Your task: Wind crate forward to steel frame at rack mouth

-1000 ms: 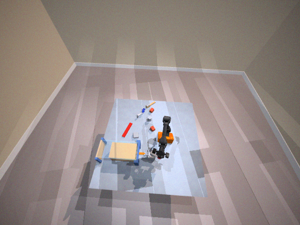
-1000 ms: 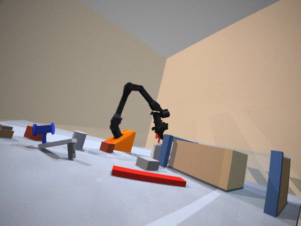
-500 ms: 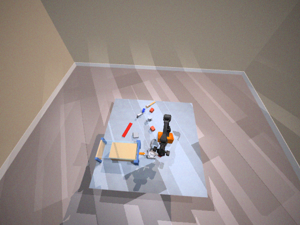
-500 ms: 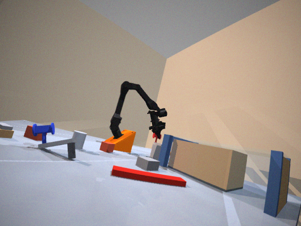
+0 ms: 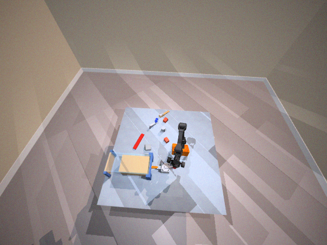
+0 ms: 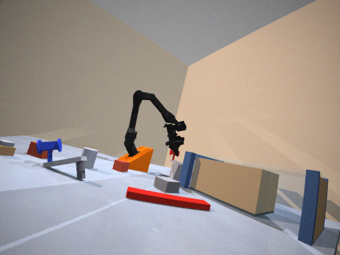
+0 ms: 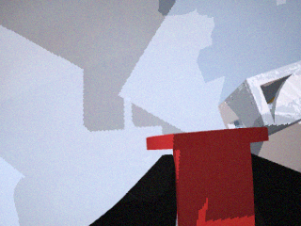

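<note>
My gripper (image 5: 174,166) (image 6: 174,152) (image 7: 201,162) is shut on the red spool-shaped grip (image 6: 173,155) (image 7: 213,165) of a winch handle, beside the winch. The pale winch (image 5: 165,170) (image 6: 176,169) (image 7: 256,105) stands between the arm and the cubby. The handle's arm seems to reach over the winch top; whether its key sits in the hole is hidden. An orange strap (image 5: 154,167) runs from the winch to the cubby mouth. The tan crate (image 5: 134,164) (image 6: 228,184) sits flat, its front close behind the blue frame (image 5: 148,175) (image 6: 187,170); I cannot tell whether they touch.
A red bar (image 5: 138,141) (image 6: 167,198) and a grey block (image 5: 147,147) (image 6: 167,184) lie beside the cubby. Farther off are a blue-gripped grey crank (image 5: 152,124) (image 6: 64,161), a grey cylinder (image 5: 163,129) (image 6: 90,158), red blocks (image 5: 166,140) (image 6: 120,166) and a tan tool (image 5: 165,114).
</note>
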Motion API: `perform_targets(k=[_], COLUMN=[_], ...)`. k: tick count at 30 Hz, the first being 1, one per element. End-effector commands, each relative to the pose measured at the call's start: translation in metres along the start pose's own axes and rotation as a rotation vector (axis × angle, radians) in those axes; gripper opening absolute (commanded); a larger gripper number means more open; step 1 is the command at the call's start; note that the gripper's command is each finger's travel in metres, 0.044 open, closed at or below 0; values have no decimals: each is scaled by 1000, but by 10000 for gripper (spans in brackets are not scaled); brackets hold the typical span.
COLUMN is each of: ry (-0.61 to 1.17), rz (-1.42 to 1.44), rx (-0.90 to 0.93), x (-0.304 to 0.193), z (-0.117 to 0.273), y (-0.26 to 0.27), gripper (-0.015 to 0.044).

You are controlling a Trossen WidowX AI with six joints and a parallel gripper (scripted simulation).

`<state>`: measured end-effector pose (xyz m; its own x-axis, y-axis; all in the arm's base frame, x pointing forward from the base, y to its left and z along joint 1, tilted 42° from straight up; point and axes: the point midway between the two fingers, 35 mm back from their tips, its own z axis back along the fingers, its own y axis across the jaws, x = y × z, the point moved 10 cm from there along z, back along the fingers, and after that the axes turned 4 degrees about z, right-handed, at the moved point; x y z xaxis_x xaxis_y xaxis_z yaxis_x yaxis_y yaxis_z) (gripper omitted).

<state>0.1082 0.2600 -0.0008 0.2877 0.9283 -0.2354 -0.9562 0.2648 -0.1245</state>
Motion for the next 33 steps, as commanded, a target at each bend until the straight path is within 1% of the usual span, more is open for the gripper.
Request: perform_targets(k=[1,5,33], ry=[28,30,33], rz=[5,5,5], rx=[-7,-7,-10], x=[-17,-28,-54], z=[4,9,22], y=[-7,-13,-44], gripper=[0,0,0])
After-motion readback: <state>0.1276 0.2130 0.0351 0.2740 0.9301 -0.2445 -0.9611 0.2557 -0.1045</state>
